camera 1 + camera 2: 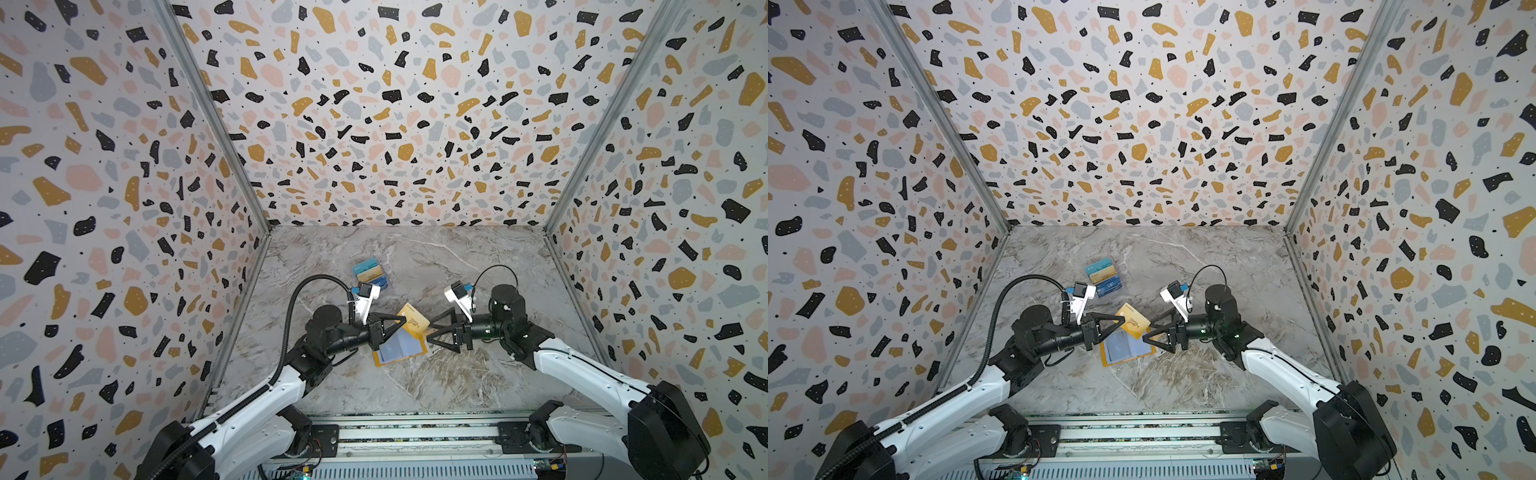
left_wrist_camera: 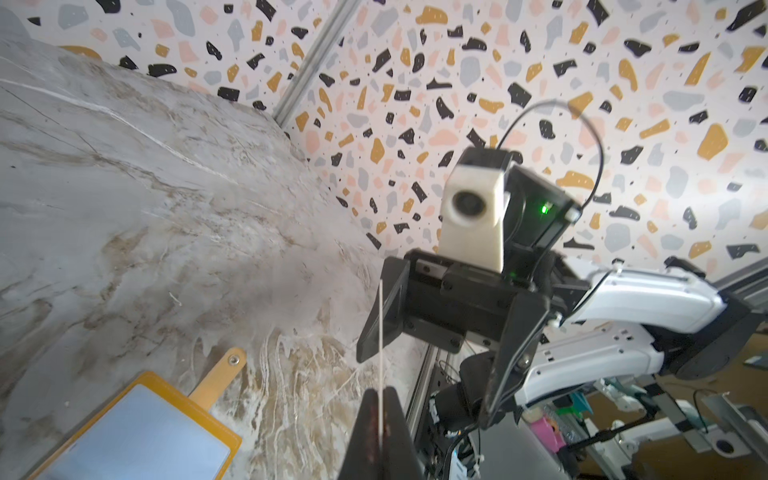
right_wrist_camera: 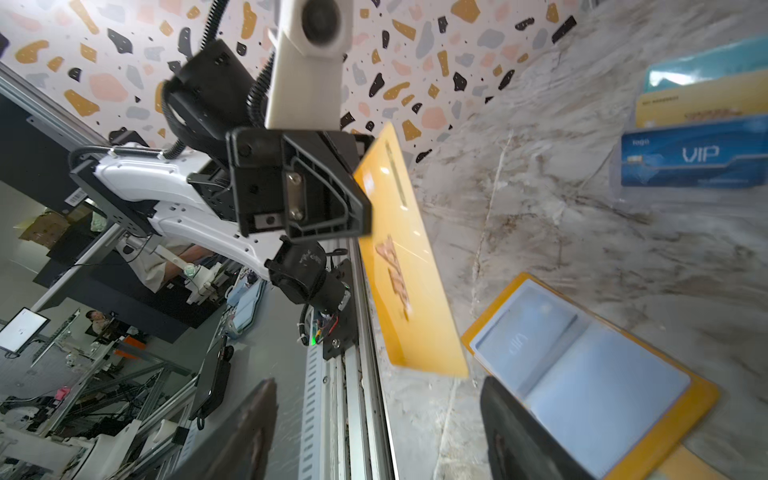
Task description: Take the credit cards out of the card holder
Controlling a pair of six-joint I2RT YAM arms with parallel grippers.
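Note:
The card holder (image 1: pixel 400 351) (image 1: pixel 1126 352) lies open and flat on the marble, a mustard-yellow wallet with pale blue sleeves (image 3: pixel 602 386) facing up and its snap tab (image 2: pixel 220 374) out to one side. A card with faint lettering shows through one sleeve (image 3: pixel 528 340). My left gripper (image 1: pixel 402 321) (image 1: pixel 1122 320) (image 2: pixel 379 399) is shut on a gold-yellow credit card (image 1: pixel 414 325) (image 1: pixel 1134 323) (image 3: pixel 407 257) and holds it tilted above the holder; in the left wrist view the card shows only edge-on. My right gripper (image 1: pixel 431 331) (image 1: pixel 1147 331) (image 3: pixel 379 390) faces it, open, with the card's edge just beyond its fingertips.
A clear tiered plastic box (image 1: pixel 371 272) (image 1: pixel 1104 276) (image 3: pixel 698 120) with several cards, one blue with "VIP" on it, stands on the marble behind the left gripper. Patterned walls enclose three sides. A metal rail (image 1: pixel 415 432) runs along the front edge.

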